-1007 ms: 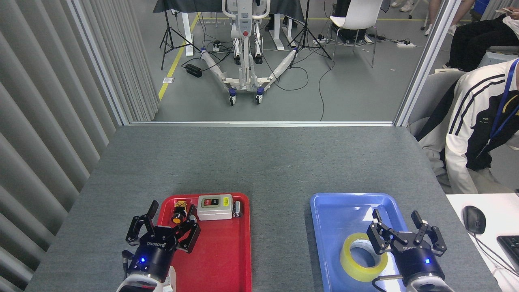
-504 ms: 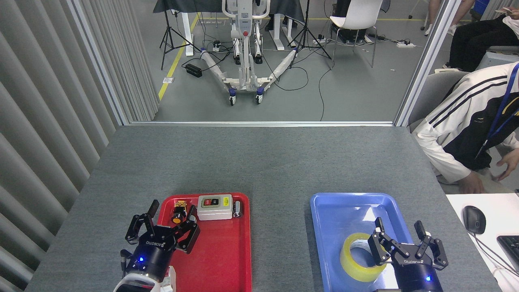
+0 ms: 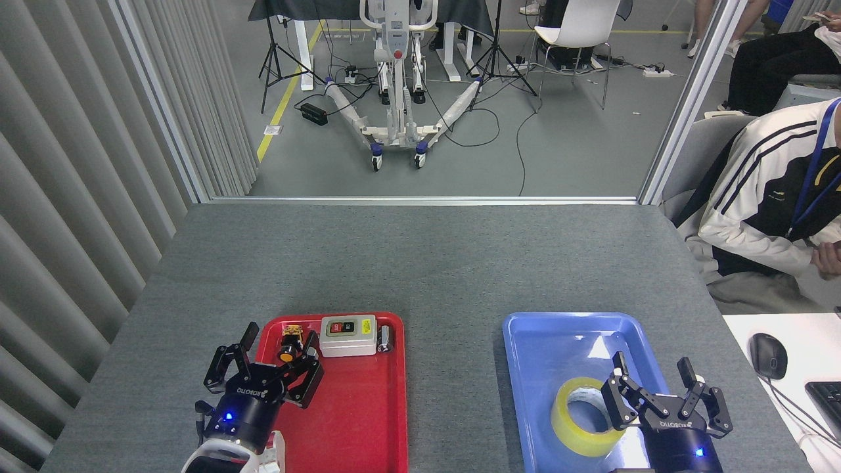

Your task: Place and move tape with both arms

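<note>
The tape (image 3: 578, 420), a wide yellow translucent roll with a white core, lies flat in the near part of the blue tray (image 3: 545, 335). My right gripper (image 3: 654, 371) stands open over the tray's near right side, its left fingers at the roll's right rim; nothing is held. At the left edge of the red tray (image 3: 368, 420) my left gripper (image 3: 276, 341) is open and holds nothing.
The red tray's far end carries a white switch box (image 3: 348, 334), a small yellow-and-black part (image 3: 290, 346) and a metal cylinder (image 3: 385, 339). A seated person (image 3: 762, 217) is beside the table's right edge. A mouse (image 3: 767, 355) and keyboard (image 3: 829, 399) lie on a white desk at right.
My right gripper has drawn back toward the near edge and slightly right, still open beside the tape. The person at right has shifted posture. My left gripper has barely moved.
</note>
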